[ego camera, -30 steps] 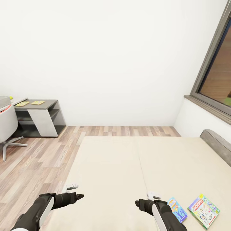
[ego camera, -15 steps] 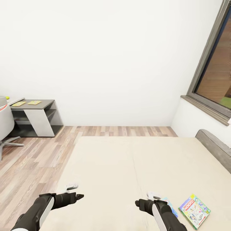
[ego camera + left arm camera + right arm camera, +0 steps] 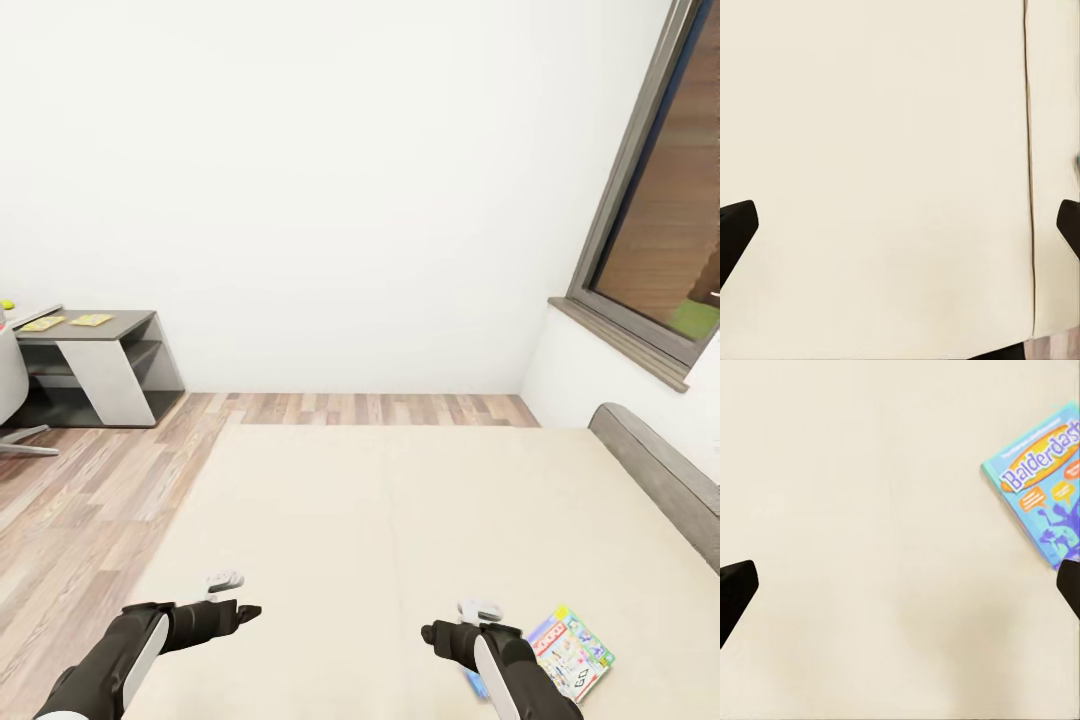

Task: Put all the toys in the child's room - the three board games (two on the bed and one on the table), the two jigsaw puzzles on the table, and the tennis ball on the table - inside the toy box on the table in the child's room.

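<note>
The room (image 3: 330, 180) is white-walled with a plank floor, and the bed (image 3: 400, 520) takes up most of the lower part of the head view, its beige mattress bare but for two games near the right gripper. Far off at the left stands the table (image 3: 100, 325), with two yellowish flat things on its dark section — probably the puzzles (image 3: 68, 321), though too small to be sure. The toy box I cannot make out.

By my reading nothing is packed yet: both bed games lie untouched, so the whole task is left.

The white-and-green game (image 3: 572, 652) lies flat and tilted, close to the right arm. The blue game (image 3: 1044, 489) — cartoon art, a "Balderdash" title — lies flat on the mattress just beside the right gripper (image 3: 900, 585), not between its fingers.

Both grippers are spread wide and empty; the left gripper (image 3: 900, 225) hovers over bare mattress, well apart from either game.
</note>
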